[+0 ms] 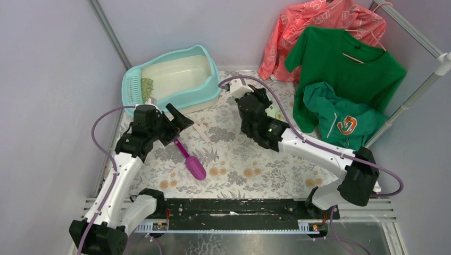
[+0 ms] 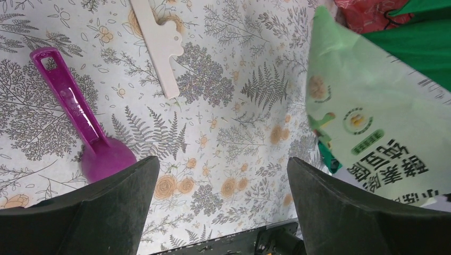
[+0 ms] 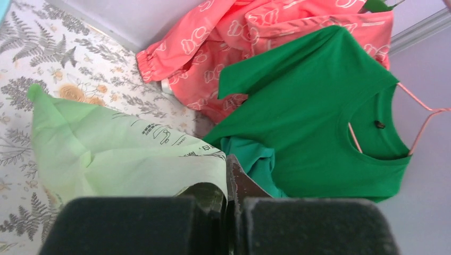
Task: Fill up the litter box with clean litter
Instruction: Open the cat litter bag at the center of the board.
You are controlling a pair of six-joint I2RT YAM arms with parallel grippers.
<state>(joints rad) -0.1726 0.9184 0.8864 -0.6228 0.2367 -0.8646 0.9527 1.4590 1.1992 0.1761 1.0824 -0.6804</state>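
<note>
Pickup stage: right claw pinches the bag by its edge, left claw gapes empty beside the scoop; next, the bag probably gets let go onto the table.

Top view looks down from behind; both close wrist views share the bag.
</note>
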